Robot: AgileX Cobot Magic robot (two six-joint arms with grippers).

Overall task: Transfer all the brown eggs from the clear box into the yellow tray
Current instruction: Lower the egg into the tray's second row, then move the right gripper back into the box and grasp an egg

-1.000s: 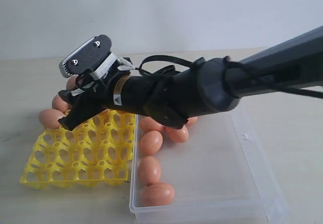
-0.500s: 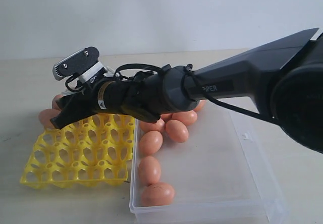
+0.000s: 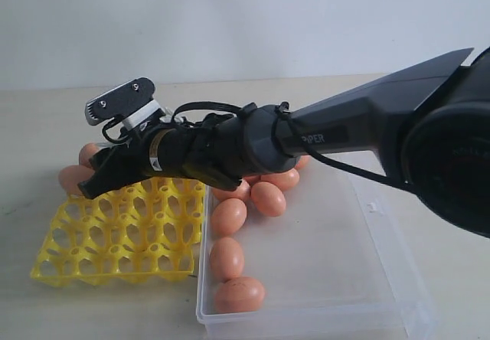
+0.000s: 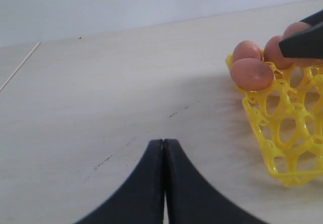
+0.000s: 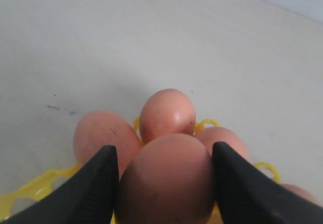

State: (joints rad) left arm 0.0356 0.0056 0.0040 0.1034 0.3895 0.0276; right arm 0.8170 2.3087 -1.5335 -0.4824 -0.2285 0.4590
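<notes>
My right gripper point(image 3: 90, 185) reaches across over the far left corner of the yellow tray point(image 3: 115, 233), shut on a brown egg point(image 5: 166, 178) held between its two black fingers point(image 5: 96, 183). Just beyond the held egg, three brown eggs point(image 5: 167, 113) sit in the tray's cups; the exterior view shows two of them point(image 3: 73, 178). Several more brown eggs point(image 3: 229, 216) lie along the left side of the clear box point(image 3: 367, 279). In the left wrist view my left gripper point(image 4: 164, 143) is shut on nothing, above bare table beside the tray point(image 4: 282, 133).
The tray and the box stand side by side on a pale wooden table point(image 3: 46, 118), tray left, box right. A white wall point(image 3: 245, 18) rises behind. The right arm's dark body point(image 3: 344, 137) spans over the box's far end.
My right gripper has moved lower with the egg, over the tray's far left corner. The eggs in the box have not shifted.
</notes>
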